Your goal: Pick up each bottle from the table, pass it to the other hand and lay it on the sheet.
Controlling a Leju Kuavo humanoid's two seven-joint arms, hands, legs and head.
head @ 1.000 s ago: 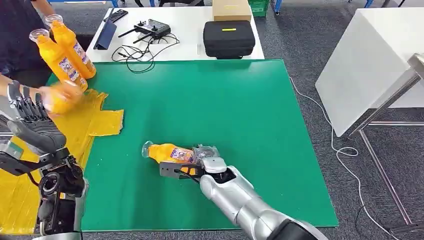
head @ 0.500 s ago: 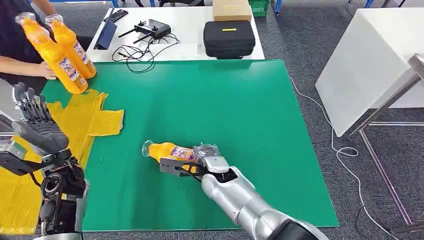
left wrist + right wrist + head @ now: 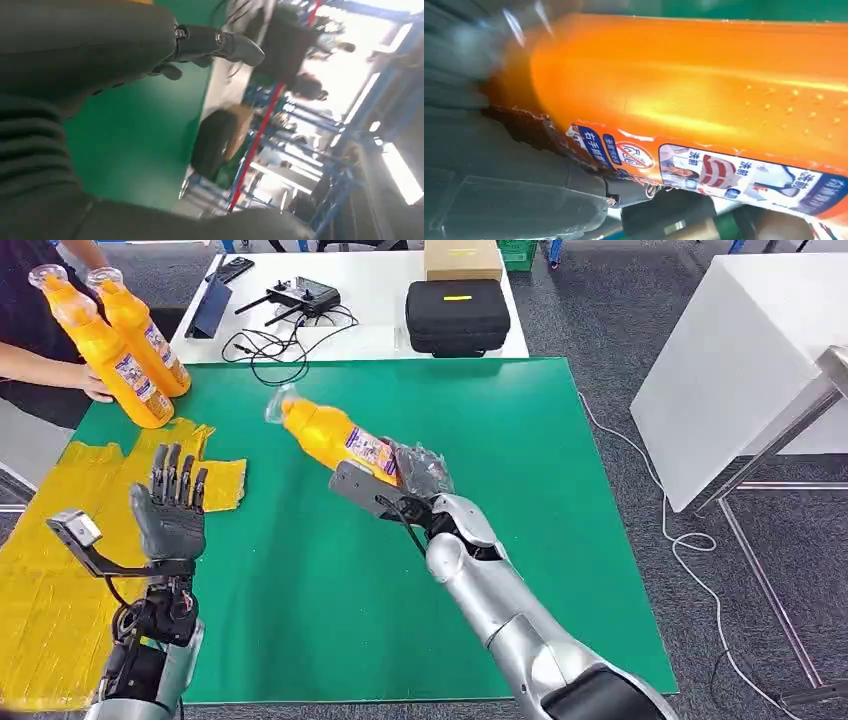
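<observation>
We held the orange bottle by its base in our right robot hand, above the green tabletop; smooth, rigid, probably heavy, so our spread, empty left robot hand should take its labelled middle.

My right hand wraps the base of the orange plastic bottle with the clear cap, so that end is hidden, and my fingers lie behind it. In my right wrist view the bottle runs past the edge, its label print large enough to read. The person is cut off at the left edge.
</observation>
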